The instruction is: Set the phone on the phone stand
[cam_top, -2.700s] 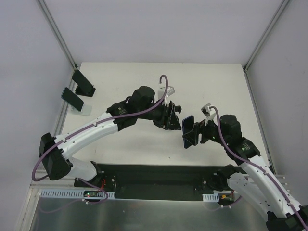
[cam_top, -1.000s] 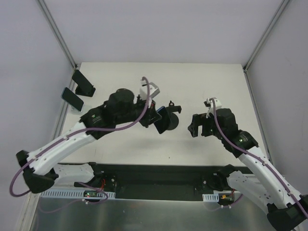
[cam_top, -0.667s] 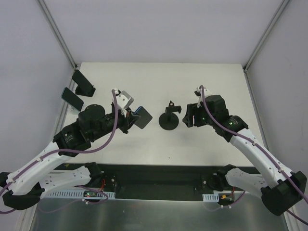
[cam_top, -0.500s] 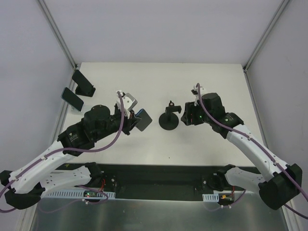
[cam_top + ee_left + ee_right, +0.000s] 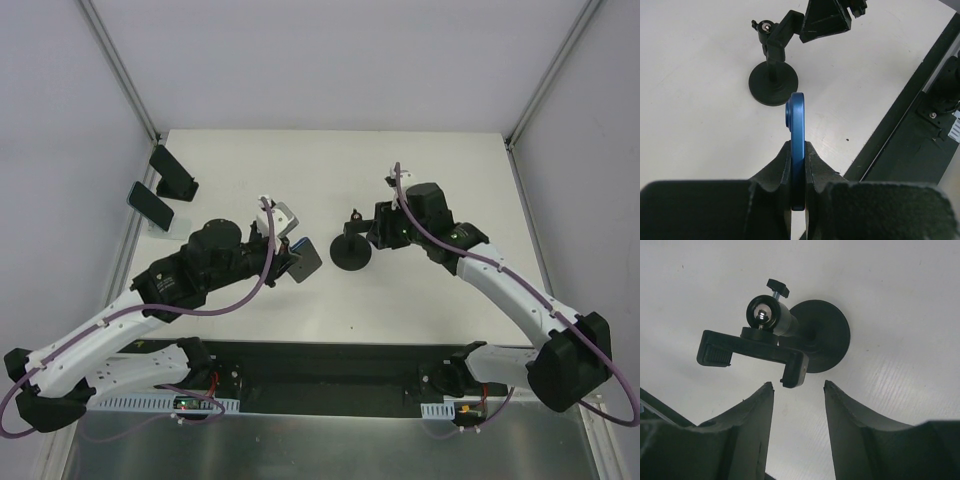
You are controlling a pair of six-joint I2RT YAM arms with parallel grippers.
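My left gripper [image 5: 292, 256] is shut on the blue phone [image 5: 306, 258], just left of the stand. In the left wrist view the phone [image 5: 797, 125] stands edge-on between the pads, the stand behind it. The black phone stand [image 5: 351, 254] has a round base [image 5: 822, 335], a ball head and a clamp bar [image 5: 752, 347]. My right gripper [image 5: 379, 228] is at the stand's right side. Its jaws [image 5: 797, 385] are open, with the clamp's hooked end just beyond the tips, untouched.
Two dark slabs [image 5: 174, 172] [image 5: 150, 206] lean at the table's far left edge. A black strip [image 5: 320, 365] runs along the near edge by the arm bases. White walls close in the table on three sides.
The phone passed from the right gripper to the left. The left arm drew back left, then edged toward the stand. The right gripper came left to the clamp and its jaws narrowed.
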